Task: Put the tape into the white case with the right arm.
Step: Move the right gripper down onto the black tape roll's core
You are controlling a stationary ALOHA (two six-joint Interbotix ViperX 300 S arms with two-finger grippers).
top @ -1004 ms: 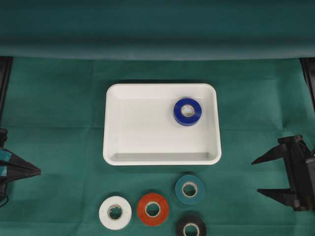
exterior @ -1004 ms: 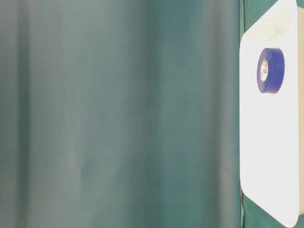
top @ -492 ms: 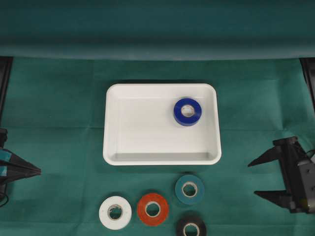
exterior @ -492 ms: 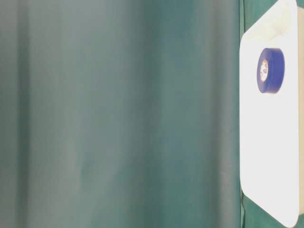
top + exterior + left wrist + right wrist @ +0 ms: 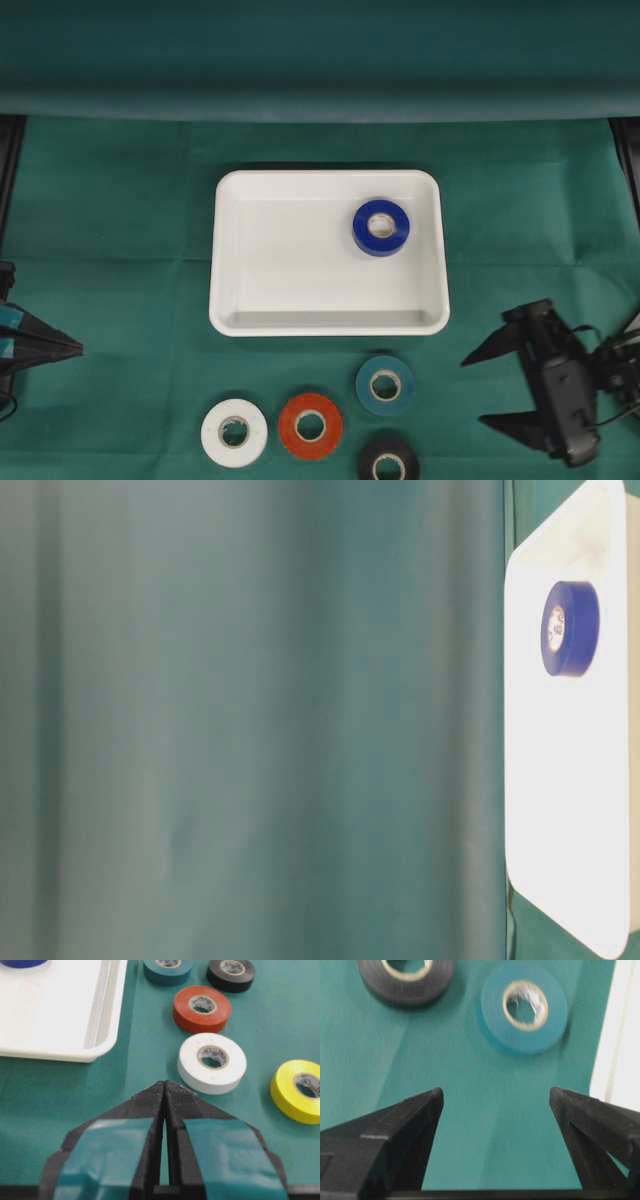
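Right pincer (image 5: 475, 390) wide open, empty, over the desk right of the teal tape (image 5: 385, 385); left pincer (image 5: 164, 1091) closed, empty; blue tape (image 5: 381, 227) inside white case (image 5: 228, 300).

Looked straight down from high above, taking in the whole green cloth (image 5: 120, 200) and the white case (image 5: 300, 322). Sat very close at table level, turned sideways, filled mostly by cloth, catching the case along its right edge with the blue roll (image 5: 570, 628). Rode low behind the left gripper (image 5: 164, 1091), facing the case corner. Hung close behind the right gripper (image 5: 496, 1097), sharing the teal roll (image 5: 522, 1007) with both.
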